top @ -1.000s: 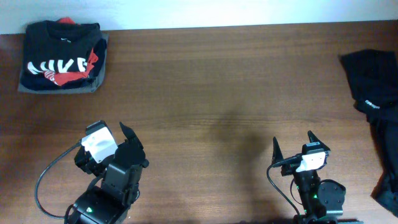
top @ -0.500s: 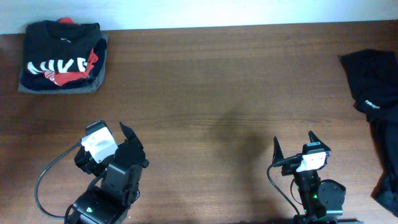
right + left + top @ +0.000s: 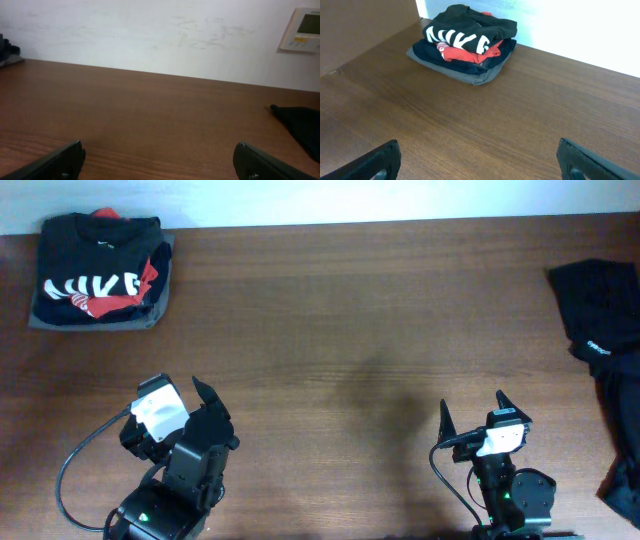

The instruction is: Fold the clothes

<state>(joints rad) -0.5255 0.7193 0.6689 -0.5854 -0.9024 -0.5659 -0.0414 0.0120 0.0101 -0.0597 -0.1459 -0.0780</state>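
Observation:
A folded stack of clothes (image 3: 98,272) lies at the table's far left corner: black with white lettering and red on top, grey at the bottom. The left wrist view shows the same stack (image 3: 467,42) well ahead of my left gripper (image 3: 479,160), which is open over bare wood. A loose, rumpled black garment (image 3: 605,330) sprawls along the right edge, and its tip (image 3: 300,125) shows in the right wrist view. My right gripper (image 3: 159,155) is open and empty. From overhead, the left gripper (image 3: 168,408) and right gripper (image 3: 471,412) both sit near the front edge.
The brown wooden table (image 3: 340,310) stretches between the two heaps. A white wall runs behind it, with a small wall panel (image 3: 305,30) at the right. A black cable (image 3: 75,470) loops beside the left arm.

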